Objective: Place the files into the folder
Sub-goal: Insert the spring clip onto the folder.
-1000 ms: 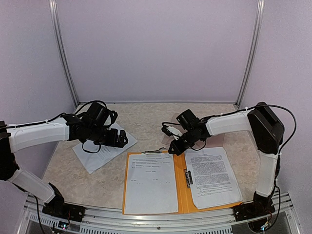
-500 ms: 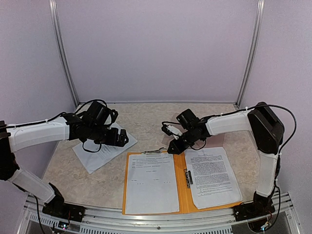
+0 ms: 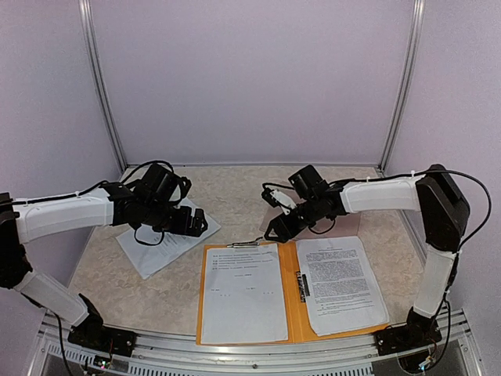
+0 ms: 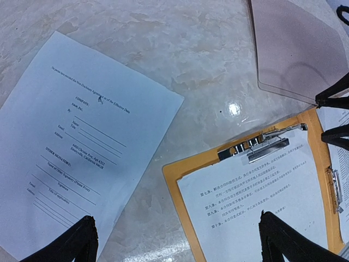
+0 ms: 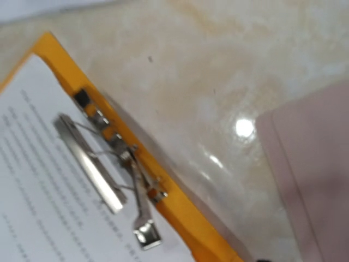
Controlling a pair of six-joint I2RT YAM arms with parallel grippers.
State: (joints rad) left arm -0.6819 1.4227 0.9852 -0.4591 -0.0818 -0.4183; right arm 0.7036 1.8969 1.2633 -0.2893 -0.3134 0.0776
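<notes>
3 printed sheets are in view, and only 1 of them lies off the open orange card folder [image 3: 289, 313]. That one is a thin white paper sheet with sparse form-like lines [image 3: 153, 252]. It lies flat and skewed on the marbled tabletop [image 3: 235, 188], to the left of the folder and just clear of its left edge.

The left claw [image 3: 196, 225] hangs over the corner of that sheet nearest the folder. Its fingertips [image 4: 82, 240] are spread wide and there is nothing between them.

On the folder's left half lies a white sheet with a few printed lines [image 3: 241, 294]. Its top edge is under the silver metal clip [image 4: 262, 147] at the folder's upper rim.

The right claw [image 3: 274, 229] sits just above that rim, right of the clip. The left wrist view shows its 2 black fingers apart, and I see nothing gripped in them.

A densely printed white sheet [image 3: 338, 282] lies slightly askew on the folder's right half. Beyond the folder's upper right corner lies a translucent taupe plastic cover [image 4: 294, 49].

I judge that the step in hand is fetching the last loose sheet. The next move calls for the left claw to come down on the sheet's edge, because paper this thin and flat gives little to pinch. It may have to be slid or lifted at a corner first. The right claw looks placed to raise the clip so the sheet can go under it.
</notes>
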